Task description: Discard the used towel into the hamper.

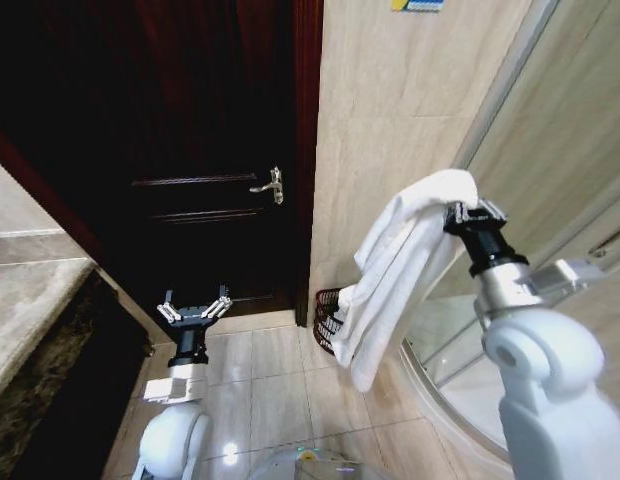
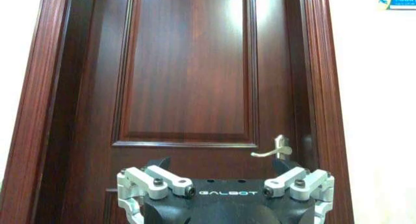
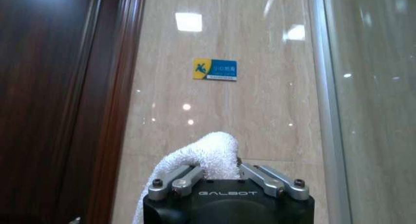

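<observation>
I see my right gripper (image 1: 468,212) clamped on the white towel (image 1: 395,270), which hangs in front of the hamper (image 1: 330,318) at 1 o'clock. My left gripper (image 1: 195,308) idles, fingers spread.

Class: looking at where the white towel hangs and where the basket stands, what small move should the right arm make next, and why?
Probably move the right gripper forward a little: it holds the white terry towel high, draping down in front of the reddish-brown openwork wicker hamper on the floor by the wall.
</observation>
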Controlling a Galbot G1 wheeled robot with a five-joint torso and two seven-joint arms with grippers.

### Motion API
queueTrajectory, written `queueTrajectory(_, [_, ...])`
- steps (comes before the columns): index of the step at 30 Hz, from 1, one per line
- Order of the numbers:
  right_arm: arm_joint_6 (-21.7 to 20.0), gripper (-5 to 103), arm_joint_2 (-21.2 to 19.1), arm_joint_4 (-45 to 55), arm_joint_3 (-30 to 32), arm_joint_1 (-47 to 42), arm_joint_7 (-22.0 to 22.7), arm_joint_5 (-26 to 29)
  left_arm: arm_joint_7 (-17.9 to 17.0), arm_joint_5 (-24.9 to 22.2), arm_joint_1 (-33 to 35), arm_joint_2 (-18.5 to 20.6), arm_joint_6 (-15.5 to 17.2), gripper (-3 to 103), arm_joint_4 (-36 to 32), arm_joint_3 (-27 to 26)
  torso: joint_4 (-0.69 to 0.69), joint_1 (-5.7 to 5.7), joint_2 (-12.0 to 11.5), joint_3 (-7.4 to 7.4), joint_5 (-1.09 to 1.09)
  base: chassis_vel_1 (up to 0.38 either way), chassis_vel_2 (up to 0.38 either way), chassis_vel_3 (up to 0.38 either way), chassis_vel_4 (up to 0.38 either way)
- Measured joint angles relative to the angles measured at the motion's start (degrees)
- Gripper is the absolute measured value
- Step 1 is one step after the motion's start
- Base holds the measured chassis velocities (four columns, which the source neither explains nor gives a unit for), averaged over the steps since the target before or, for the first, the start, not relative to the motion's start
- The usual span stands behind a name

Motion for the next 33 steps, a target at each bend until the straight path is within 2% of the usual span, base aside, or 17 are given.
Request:
queueTrajectory(6, [0.47,7,-0.97,-9.15,-1.89,9.54,-2.92,1.74,-0.03,0.80,0.76,-1.11,-3.34,100,0.83,-0.37,-0.01,0.74,1.63,0.89,0.01,0.000,0.000,0.000,0.000])
queueTrajectory(17, [0.55,7,-1.06,-22.56,-7.52,26.18,-5.42,3.54,-0.40,2.04,0.81,-2.72,-4.72,100,1.91,-0.17,-0.01,0.80,1.78,0.97,0.00,0.000,0.000,0.000,0.000])
queueTrajectory(21, [1.37,7,0.71,-29.86,-11.38,35.15,-5.24,3.19,0.21,4.15,0.97,-4.77,-6.28,100,3.40,0.16,0.02,0.73,1.61,0.89,-0.03,0.000,0.000,0.000,0.000])
queueTrajectory(27, [1.90,7,2.04,-36.48,-12.77,39.71,-5.68,1.47,0.16,4.56,1.14,-4.95,-6.63,100,3.48,0.11,0.01,0.66,1.47,0.81,-0.02,0.000,0.000,0.000,0.000])
queueTrajectory(33, [3.29,7,2.71,-40.60,-13.53,38.33,-6.89,-0.28,-1.00,4.49,1.10,-4.93,-6.95,100,3.17,0.13,-0.02,0.60,1.34,0.74,0.01,0.000,0.000,0.000,0.000])
